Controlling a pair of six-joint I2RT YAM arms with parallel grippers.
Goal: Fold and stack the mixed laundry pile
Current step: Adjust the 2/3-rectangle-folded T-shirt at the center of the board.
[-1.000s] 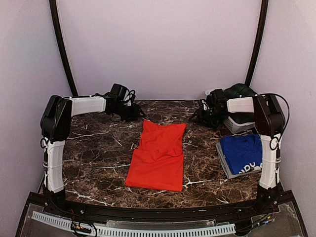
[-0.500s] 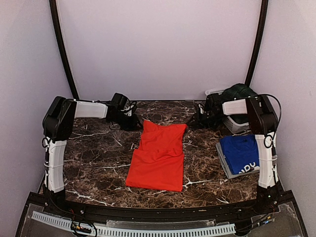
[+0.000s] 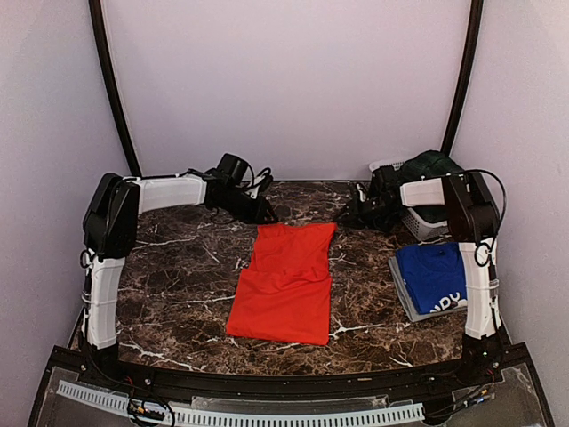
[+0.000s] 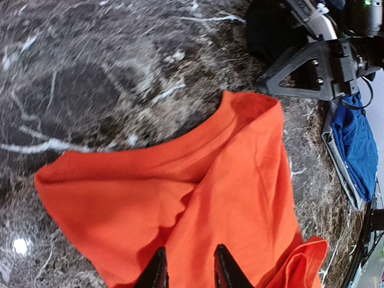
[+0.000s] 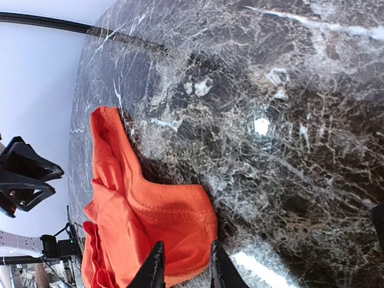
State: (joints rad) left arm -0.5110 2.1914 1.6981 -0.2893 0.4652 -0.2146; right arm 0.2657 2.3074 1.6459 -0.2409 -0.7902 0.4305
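1. Red-orange tee (image 3: 284, 285) flat mid table (image 3: 178, 267); L gripper (image 3: 264, 213) at its far-left corner, R gripper (image 3: 347, 216) at far-right.
2. Both jaws narrowed over cloth; grip can't tell.
3. Blue tee (image 3: 436, 274): white print unreadable.

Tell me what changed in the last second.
Left gripper swung right to the red shirt's far-left corner; right gripper slid left to its far-right corner. Whether either grips it is unclear. Blue shirt and basket stayed put.
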